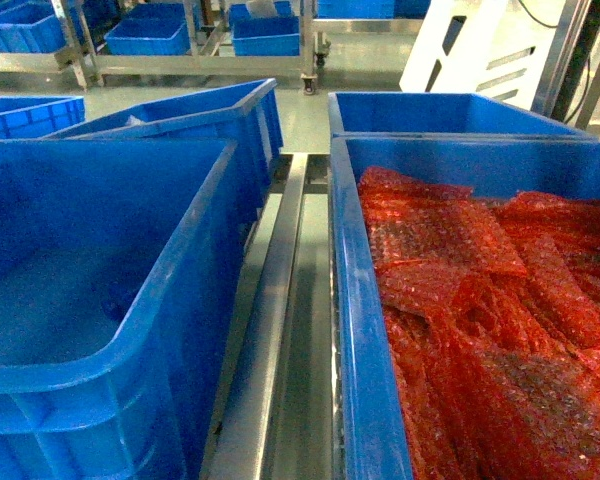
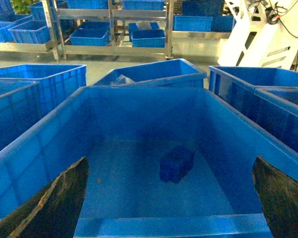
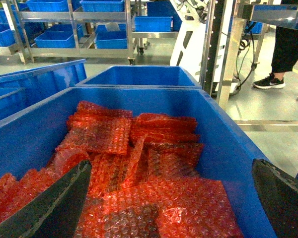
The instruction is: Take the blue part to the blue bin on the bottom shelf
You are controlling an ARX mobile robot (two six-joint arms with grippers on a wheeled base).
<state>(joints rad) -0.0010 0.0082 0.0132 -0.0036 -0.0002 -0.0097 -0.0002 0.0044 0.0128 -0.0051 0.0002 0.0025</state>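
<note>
**Clerk:** Item one, blue part (image 2: 177,163): it lies alone on the floor of the blue bin (image 2: 139,94), right of centre, clear of every wall. In your head view the same bin (image 1: 205,215) sits on the left and the part is barely a dark smudge.

**Operator:** And my hands?

**Clerk:** Item two, left hand (image 2: 169,198): fingers spread wide, one at each lower corner of its wrist view, holding nothing, poised over the bin's near rim with the part ahead between them. I judge that pose needs a downward tilt before a descent onto the part. Item three, right hand (image 3: 169,198): likewise wide and empty, hovering over the neighbouring bin (image 3: 223,144), which is heaped with red bubble-wrap bags (image 3: 139,148). Neither hand shows in your head view.

**Operator:** The shelf?

**Clerk:** Item four, bottom shelf (image 1: 280,300): its steel centre rail runs between the two bins, keeping them apart. Whether this bin is source or destination, I cannot tell.
</note>
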